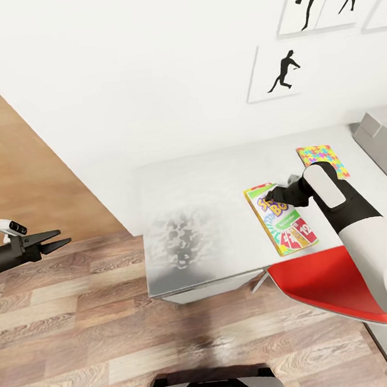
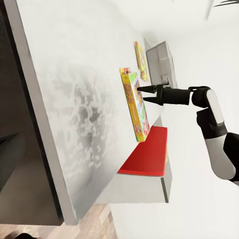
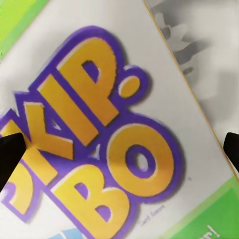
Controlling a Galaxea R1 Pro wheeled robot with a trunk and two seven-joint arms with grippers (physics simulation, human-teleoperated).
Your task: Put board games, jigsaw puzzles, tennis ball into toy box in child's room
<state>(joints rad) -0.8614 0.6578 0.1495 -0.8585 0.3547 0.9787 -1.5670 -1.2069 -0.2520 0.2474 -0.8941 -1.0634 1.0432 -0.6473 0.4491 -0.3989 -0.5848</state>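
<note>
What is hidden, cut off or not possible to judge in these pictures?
- Toy box: the head view's right edge cuts it, so its contents stay unknown.
- Jigsaw puzzle: the right arm covers one corner in the head view; a second puzzle cannot be confirmed.
- SKIP-BO box: the right wrist view crops its edges.
- Right gripper: whether its fingers touch the box cannot be told.
- Red chair: the right arm partly hides it.

The long pale grey-white desk (image 2: 74, 99) carries the green-edged SKIP-BO game box (image 2: 135, 107), a multicolour jigsaw square (image 2: 141, 60) and the pale grey toy box (image 2: 162, 62). The right gripper (image 2: 143, 95) hovers over the SKIP-BO box, jaws parted. A red seat (image 2: 147, 158) sits beside the desk.
</note>
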